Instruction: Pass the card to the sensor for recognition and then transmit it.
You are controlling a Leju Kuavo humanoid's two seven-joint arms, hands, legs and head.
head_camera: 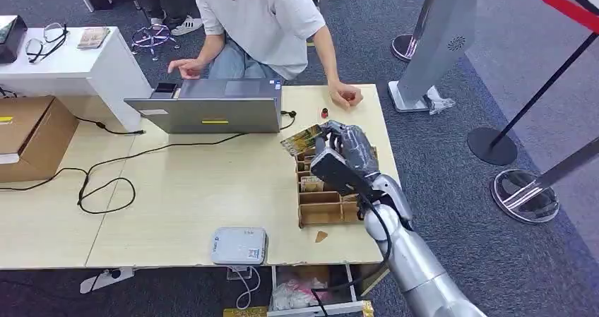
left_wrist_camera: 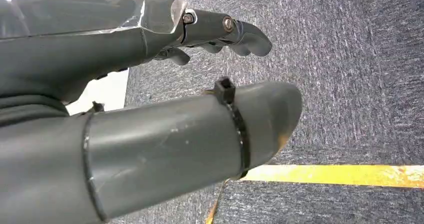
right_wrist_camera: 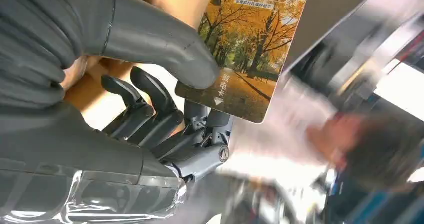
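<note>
Right hand (head_camera: 347, 151): I have it raised over the far right of the tabletop (head_camera: 184, 190), thumb pressed on the card (head_camera: 302, 140) against the fingers, so its printed face stays free for reading.

Card: autumn-tree print, lifted just above the cardboard organiser (head_camera: 326, 197) it likely came from.

Sensor, I judge: grey box (head_camera: 239, 246) at the near edge, well apart.

Laptop (head_camera: 212, 114), person (head_camera: 261, 20): far side.

Left hand (left_wrist_camera: 220, 32): hanging over carpet, fingers loosely apart, holding nothing.
</note>
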